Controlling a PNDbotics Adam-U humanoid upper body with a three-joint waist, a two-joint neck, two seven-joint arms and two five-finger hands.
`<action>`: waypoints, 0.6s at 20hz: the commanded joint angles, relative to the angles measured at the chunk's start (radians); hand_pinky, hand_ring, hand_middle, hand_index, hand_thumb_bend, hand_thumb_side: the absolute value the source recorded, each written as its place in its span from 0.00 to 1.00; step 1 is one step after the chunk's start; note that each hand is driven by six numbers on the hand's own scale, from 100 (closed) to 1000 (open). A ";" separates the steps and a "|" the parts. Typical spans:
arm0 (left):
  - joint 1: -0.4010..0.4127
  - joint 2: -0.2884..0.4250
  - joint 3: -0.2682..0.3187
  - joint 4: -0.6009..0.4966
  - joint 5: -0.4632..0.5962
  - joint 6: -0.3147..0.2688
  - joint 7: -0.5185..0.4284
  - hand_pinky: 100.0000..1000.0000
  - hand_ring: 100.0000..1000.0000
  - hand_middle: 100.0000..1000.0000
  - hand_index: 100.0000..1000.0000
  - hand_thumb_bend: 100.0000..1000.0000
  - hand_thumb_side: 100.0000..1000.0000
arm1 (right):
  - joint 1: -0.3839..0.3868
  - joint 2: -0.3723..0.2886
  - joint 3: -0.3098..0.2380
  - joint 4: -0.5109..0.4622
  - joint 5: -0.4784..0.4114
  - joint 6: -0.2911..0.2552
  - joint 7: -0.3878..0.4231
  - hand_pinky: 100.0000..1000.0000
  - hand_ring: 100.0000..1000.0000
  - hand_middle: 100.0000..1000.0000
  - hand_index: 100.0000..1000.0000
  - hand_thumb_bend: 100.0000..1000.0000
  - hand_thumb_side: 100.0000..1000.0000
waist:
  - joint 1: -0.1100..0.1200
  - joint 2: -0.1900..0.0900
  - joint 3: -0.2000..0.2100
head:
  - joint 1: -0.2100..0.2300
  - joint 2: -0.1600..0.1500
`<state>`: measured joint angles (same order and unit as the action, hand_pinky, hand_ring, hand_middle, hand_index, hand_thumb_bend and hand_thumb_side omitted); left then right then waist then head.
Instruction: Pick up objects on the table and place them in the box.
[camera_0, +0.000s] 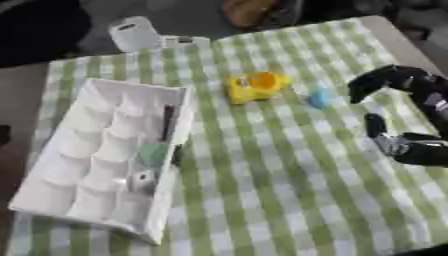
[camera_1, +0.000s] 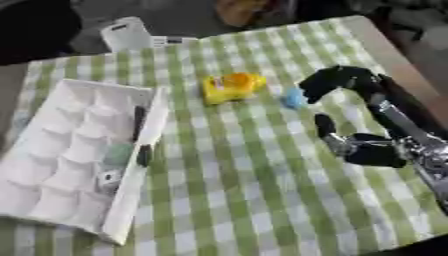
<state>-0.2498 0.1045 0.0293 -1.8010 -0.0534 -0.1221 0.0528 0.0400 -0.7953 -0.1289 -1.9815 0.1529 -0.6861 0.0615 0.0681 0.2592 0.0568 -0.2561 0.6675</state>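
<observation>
A white box with moulded hollows lies at the left of the green checked cloth. In it are a dark stick, a pale green piece and a small grey-white piece. A yellow and orange object sits on the cloth mid-table. Just right of it lies a small blue object. My right hand reaches in from the right. Its fingers arch beside the blue object and its thumb is spread apart below; it holds nothing. My left hand is out of view.
A white plastic item lies at the table's far edge, behind the box. Something orange-brown shows beyond the table. The table's right edge runs close behind my right hand. Bare cloth fills the near middle.
</observation>
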 joint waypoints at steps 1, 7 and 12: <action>-0.007 0.012 0.008 -0.023 -0.004 -0.001 0.004 0.73 0.68 0.92 0.74 0.04 0.93 | -0.003 -0.012 -0.012 -0.019 -0.001 0.000 0.001 0.58 0.67 0.72 0.96 0.00 0.00 | -0.012 -0.032 -0.001 | -0.002 0.002; -0.006 0.012 0.007 -0.023 -0.004 -0.002 0.002 0.73 0.68 0.92 0.74 0.04 0.93 | -0.004 -0.014 -0.014 -0.019 -0.006 0.001 0.000 0.58 0.67 0.72 0.96 0.00 0.00 | -0.012 -0.033 -0.002 | -0.001 0.006; -0.007 0.012 0.009 -0.024 -0.003 -0.002 0.006 0.72 0.68 0.92 0.74 0.04 0.92 | -0.005 -0.014 -0.012 -0.019 -0.003 0.000 0.002 0.58 0.67 0.72 0.96 0.00 0.00 | -0.014 -0.033 -0.001 | -0.003 0.009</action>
<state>-0.2498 0.1044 0.0293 -1.8010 -0.0534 -0.1230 0.0539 0.0404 -0.7953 -0.1289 -1.9815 0.1514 -0.6855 0.0617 0.0681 0.2592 0.0555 -0.2568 0.6761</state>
